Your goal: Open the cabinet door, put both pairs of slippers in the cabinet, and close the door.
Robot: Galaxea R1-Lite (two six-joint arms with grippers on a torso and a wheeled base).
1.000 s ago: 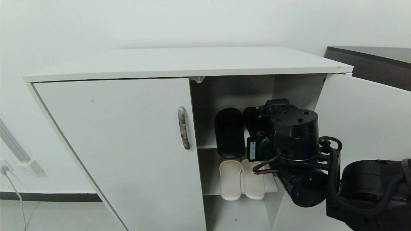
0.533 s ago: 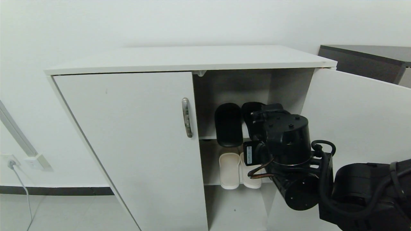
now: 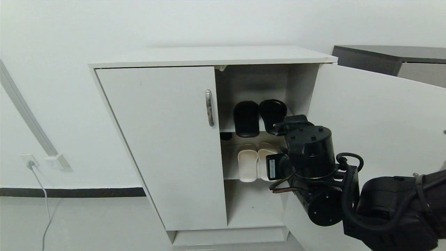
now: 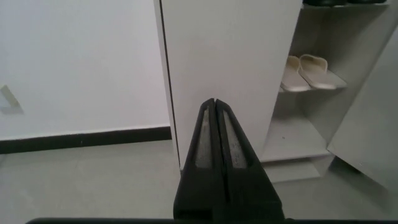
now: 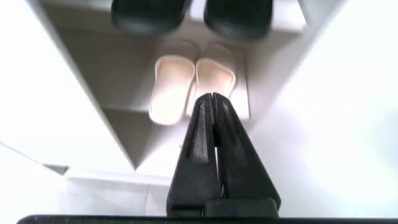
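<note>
White wall (image 3: 104,28) and pale floor (image 3: 87,223) frame the cabinet (image 3: 209,55), its right door (image 3: 376,115) swung wide and its left door (image 3: 163,139) shut. Both pairs are already inside. The black pair (image 3: 246,118) sits on the upper shelf (image 5: 289,18) with its heels jutting past the front edge, and the white pair (image 3: 248,162) lies side by side on the shelf below (image 5: 244,102). We judge the loading done, with closing the door the one step left.

To do that well, we would first draw the right arm clear of the opening. We would then carry it round the door's free edge, which lies past the right side of the head view. The fingers should go flat on the outer face near that edge, far from the hinges, where a light push turns the panel most easily. The push should follow the door's arc and slow near the frame so it neither slams nor bounces back. The overhanging black heels may meet the door, so any resistance is a cue to stop and nudge them in. The arm's cabling must also stay out of the gap.

Our right gripper (image 5: 214,124) hangs just before the opening, aimed at the white pair. Its fingers are pressed together, with nothing between them and touching nothing we can see. The left gripper (image 4: 215,137) is likewise closed and empty, low before the left door and above the floor.
</note>
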